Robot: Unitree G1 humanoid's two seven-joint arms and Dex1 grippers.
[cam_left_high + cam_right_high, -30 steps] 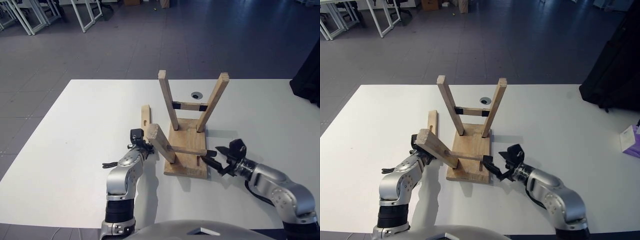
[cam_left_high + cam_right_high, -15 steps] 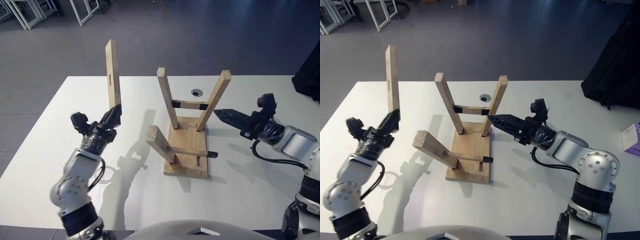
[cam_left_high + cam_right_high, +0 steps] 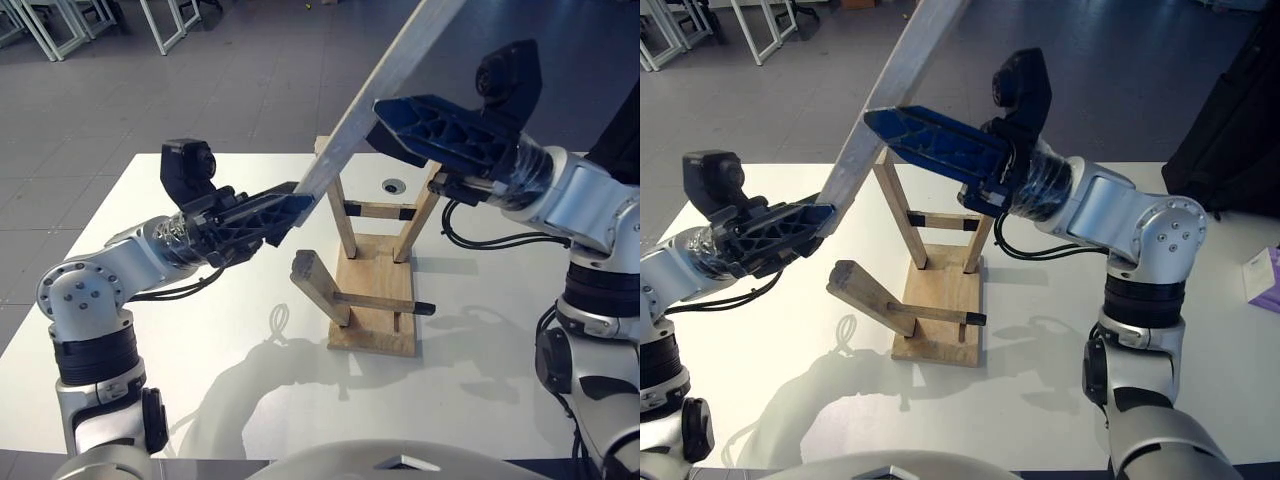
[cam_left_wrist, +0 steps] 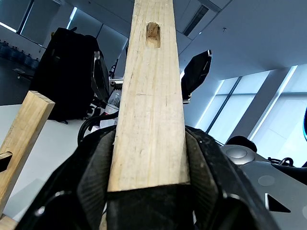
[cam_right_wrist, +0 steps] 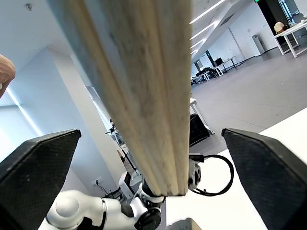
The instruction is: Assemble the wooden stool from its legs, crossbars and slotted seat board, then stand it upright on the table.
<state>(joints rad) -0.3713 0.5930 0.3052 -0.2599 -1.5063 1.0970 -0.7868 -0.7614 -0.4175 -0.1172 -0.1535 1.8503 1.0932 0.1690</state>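
Note:
The slotted seat board (image 3: 375,300) lies flat on the white table (image 3: 150,300). Two legs joined by a crossbar (image 3: 380,212) stand up from its far end. A third leg (image 3: 320,285) leans out from the near end, with a thin crossbar (image 3: 385,302) in its side. My left gripper (image 3: 295,205) is shut on the lower end of a loose wooden leg (image 3: 370,95), which slants up to the right over the stool; its mortise hole (image 4: 153,34) faces the left wrist camera. My right gripper (image 3: 885,120) is open, and its fingers (image 5: 41,182) straddle that leg without touching it.
A round cable hole (image 3: 393,187) sits in the table behind the stool. A black bag (image 3: 1230,130) stands off the table's right side, and a purple item (image 3: 1265,280) lies at the right edge. Bare table lies left and in front of the seat board.
My left gripper has swung the loose leg from upright at the left to a slant over the stool. My right gripper has risen and come around the leg's upper part.

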